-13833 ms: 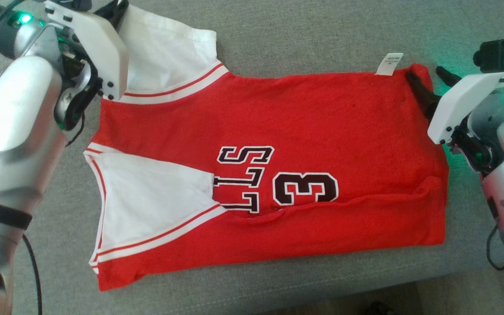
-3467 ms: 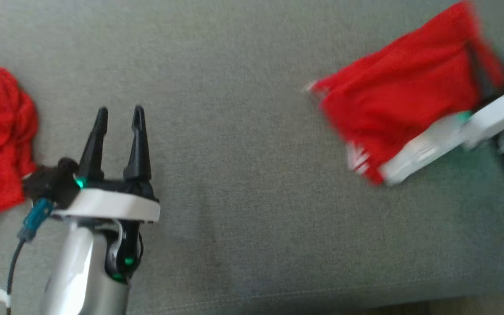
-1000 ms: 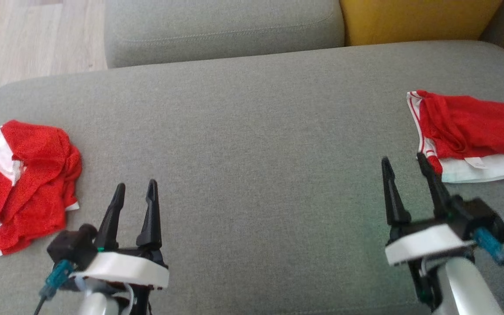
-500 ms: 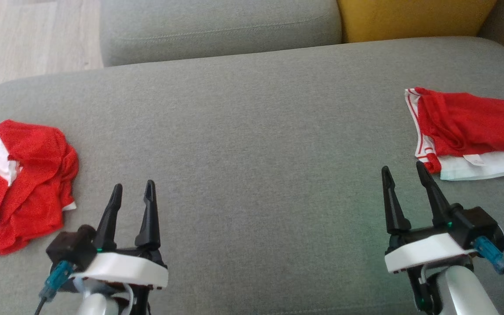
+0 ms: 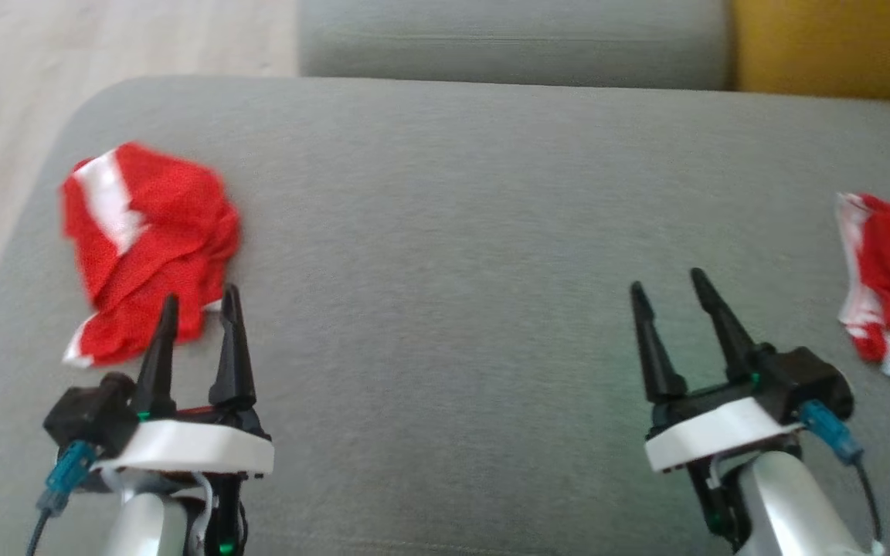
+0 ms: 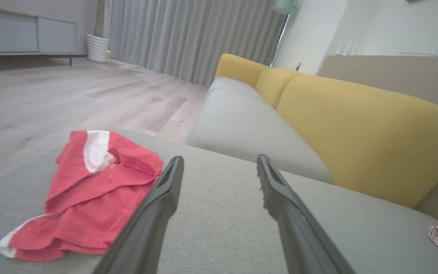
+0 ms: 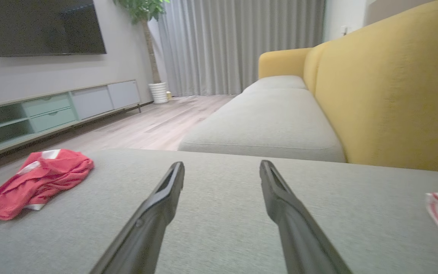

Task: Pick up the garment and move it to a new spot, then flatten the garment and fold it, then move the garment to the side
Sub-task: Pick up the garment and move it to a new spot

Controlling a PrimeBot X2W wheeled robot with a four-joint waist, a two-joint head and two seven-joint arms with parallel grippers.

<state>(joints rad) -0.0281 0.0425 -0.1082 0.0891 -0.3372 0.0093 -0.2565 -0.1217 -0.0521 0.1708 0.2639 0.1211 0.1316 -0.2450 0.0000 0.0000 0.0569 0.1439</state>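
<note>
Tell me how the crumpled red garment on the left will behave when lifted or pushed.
The crumpled red garment is probably floppy: it lies in soft, uneven folds, so it should drape and unfurl from a pinch. It looks like thin fabric, so likely light. On the grey cushion a push would probably bunch it rather than slide it.

The left gripper [image 5: 200,293] and right gripper [image 5: 666,279] are each fitted with two long, tapered black fingers [image 5: 232,363] on a white plate [image 5: 190,457]. Teal connectors [image 5: 66,472] with dark cables [image 5: 861,480] are attached to black camera housings [image 5: 86,409], and green lights [image 5: 222,547] are seen on silver forearms [image 5: 781,502].
</note>
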